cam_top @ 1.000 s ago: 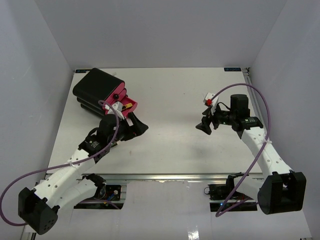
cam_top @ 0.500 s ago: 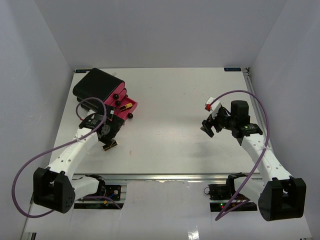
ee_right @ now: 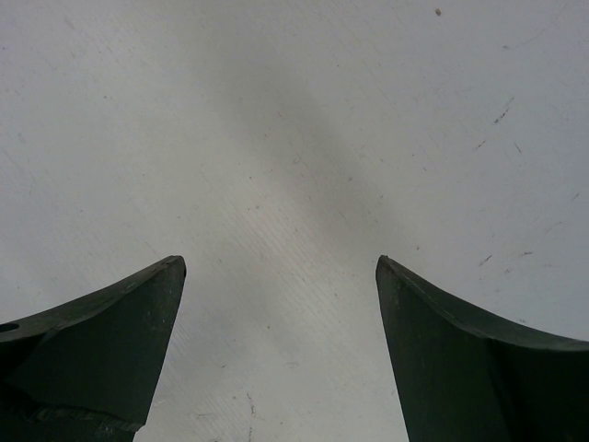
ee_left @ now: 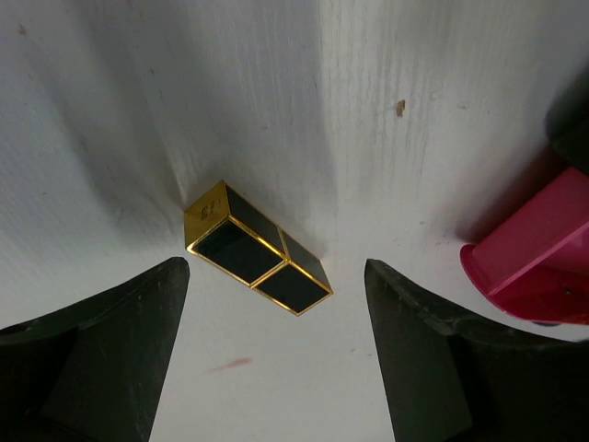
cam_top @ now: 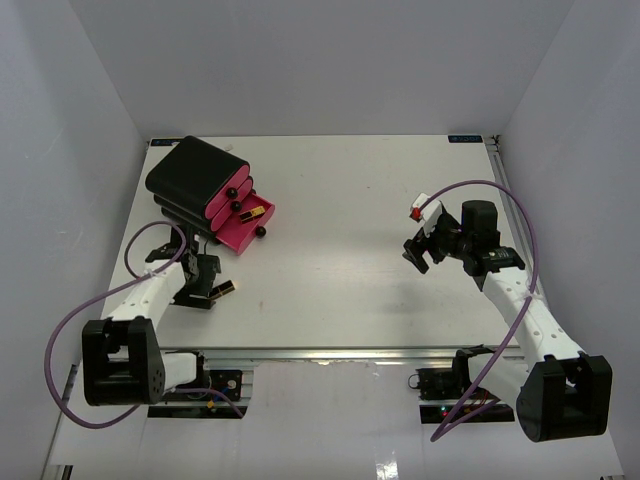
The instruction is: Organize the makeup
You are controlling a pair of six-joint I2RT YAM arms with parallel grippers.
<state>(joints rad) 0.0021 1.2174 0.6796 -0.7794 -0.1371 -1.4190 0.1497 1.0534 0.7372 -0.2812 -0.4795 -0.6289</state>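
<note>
I see L gripper [ee_left: 274, 267] open, gripping nothing. Gold-and-black lipstick [ee_left: 258, 261] lies flat on table [ee_left: 414, 55] btwn its fingertips, untouched. R gripper [ee_right: 279, 262] open too, empty.

A white table [cam_top: 350, 290] stood inside a plain enclosure. A pale grey back wall [cam_top: 320, 60] rose from its far edge, with a left wall [cam_top: 60, 150] and a right wall [cam_top: 585, 100] alongside. A metal rail [cam_top: 330, 353] ran along its near edge. The light was soft and even, and faint scuffs marked the tabletop.
</note>
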